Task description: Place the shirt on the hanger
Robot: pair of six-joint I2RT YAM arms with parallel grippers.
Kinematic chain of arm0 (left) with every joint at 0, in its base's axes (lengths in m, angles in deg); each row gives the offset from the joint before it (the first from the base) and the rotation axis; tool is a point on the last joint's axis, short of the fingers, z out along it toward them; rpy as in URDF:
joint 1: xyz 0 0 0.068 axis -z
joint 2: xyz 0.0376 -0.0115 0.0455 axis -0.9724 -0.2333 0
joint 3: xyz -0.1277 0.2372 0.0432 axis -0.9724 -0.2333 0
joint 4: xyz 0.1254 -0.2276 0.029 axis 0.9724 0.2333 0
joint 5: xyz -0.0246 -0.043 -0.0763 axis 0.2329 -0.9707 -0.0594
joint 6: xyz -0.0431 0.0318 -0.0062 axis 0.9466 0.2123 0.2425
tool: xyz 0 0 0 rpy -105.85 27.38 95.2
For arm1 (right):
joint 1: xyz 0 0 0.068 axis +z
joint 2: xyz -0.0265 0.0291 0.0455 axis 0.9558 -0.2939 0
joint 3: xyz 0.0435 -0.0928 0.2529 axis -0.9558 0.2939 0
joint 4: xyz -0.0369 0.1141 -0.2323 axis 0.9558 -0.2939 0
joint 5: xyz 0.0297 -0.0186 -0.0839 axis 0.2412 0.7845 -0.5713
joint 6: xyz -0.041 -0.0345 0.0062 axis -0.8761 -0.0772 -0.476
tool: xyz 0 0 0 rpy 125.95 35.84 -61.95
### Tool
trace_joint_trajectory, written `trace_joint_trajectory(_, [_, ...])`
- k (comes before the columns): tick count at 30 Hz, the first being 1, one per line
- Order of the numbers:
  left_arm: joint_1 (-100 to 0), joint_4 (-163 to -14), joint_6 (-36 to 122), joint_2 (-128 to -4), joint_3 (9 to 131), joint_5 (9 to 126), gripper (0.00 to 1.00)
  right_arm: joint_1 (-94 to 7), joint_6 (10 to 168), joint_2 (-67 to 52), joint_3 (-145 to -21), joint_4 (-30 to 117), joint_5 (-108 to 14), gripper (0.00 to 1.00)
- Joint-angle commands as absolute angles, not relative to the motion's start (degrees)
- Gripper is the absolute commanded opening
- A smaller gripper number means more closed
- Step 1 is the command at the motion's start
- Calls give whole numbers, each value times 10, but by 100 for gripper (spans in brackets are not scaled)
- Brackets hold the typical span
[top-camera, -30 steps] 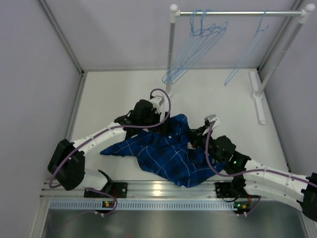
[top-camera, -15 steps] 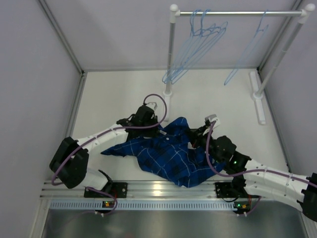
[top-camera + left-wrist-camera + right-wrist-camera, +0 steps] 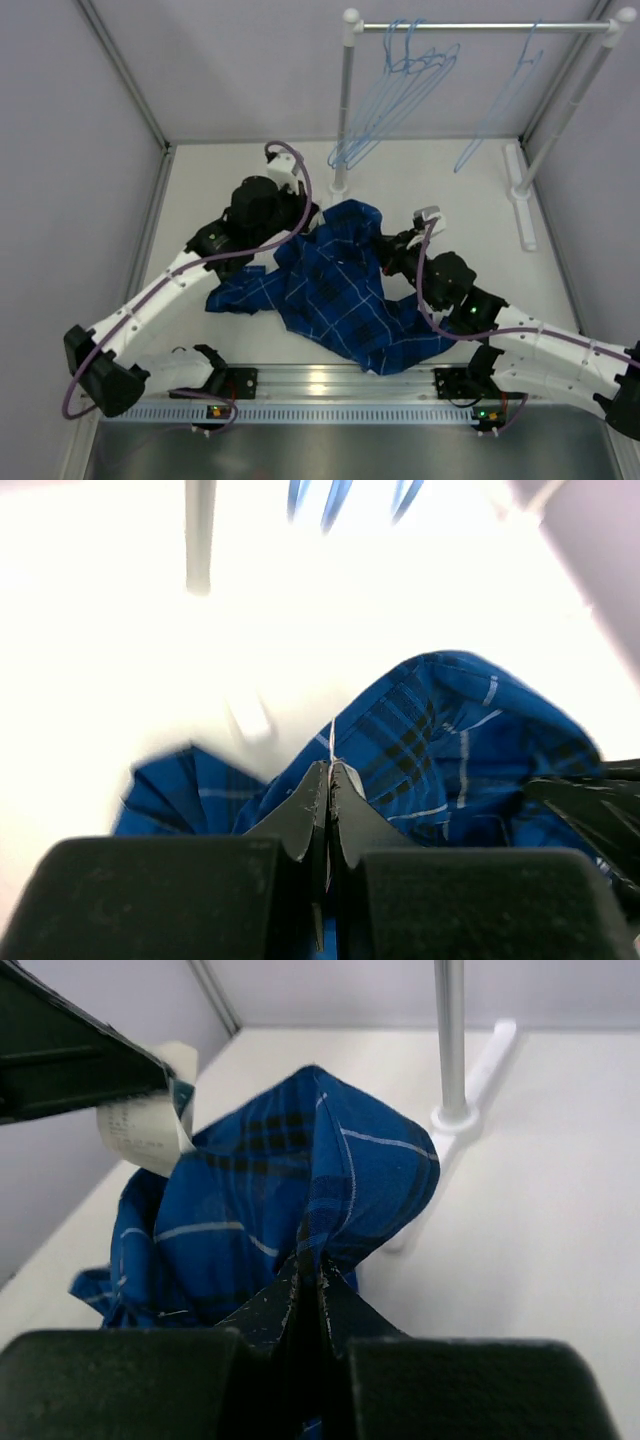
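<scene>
Shirt [image 3: 345,290] bunched mid-frame, slung between your two arms, lower hem on table [image 3: 220,190]. Your left arm [image 3: 170,285] stretched diagonally from lower left, wrist raised. Left gripper [image 3: 328,770] pinched tight on shirt edge. Right arm [image 3: 540,345] reaches in from lower right. Right gripper [image 3: 310,1260] clamped on fabric fold. Hangers [image 3: 398,100] on rack rod [image 3: 480,27], upper right, well apart from shirt.

No legible text anywhere. Faint grey print lines on white label [image 3: 146,1125] of shirt [image 3: 262,1200], too blurred to read.
</scene>
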State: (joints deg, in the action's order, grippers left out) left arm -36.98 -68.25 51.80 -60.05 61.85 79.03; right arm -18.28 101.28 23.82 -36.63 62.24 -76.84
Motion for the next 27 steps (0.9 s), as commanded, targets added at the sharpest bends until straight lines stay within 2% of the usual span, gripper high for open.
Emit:
trace_joint_trajectory(1, [-369,-695,460,-540,680,815,0,-173,976,279,-435,619,-770,0])
trace_joint_trajectory(7, [-369,-689,458,-501,681,816,0,-173,968,356,-425,597,-746,0])
trace_joint_trajectory(8, [-369,-673,460,-500,678,817,14,-172,970,363,-416,597,-742,0])
trace_joint_trajectory(9, [-369,-661,463,-498,672,819,58,-173,976,369,-406,592,-736,0])
trace_joint_trajectory(10, [-369,-651,471,-496,666,812,84,-172,988,380,-389,587,-732,0])
trace_joint_trajectory(11, [-369,-642,477,-492,659,807,98,-173,993,384,-381,582,-725,0])
trace_joint_trajectory(13, [-369,-632,496,-475,635,762,98,-173,1015,395,-356,575,-720,0])
trace_joint_trajectory(15, [-368,-632,501,-461,611,655,98,-173,1032,403,-332,581,-726,0])
trace_joint_trajectory(17, [-366,-632,504,-452,595,631,98,-173,1033,406,-320,588,-727,0])
trace_joint_trajectory(22, [-366,-606,555,-459,550,778,98,-173,1013,409,-310,618,-709,0])
trace_joint_trajectory(27, [-368,-592,661,-471,515,852,98,-173,992,413,-314,624,-708,0])
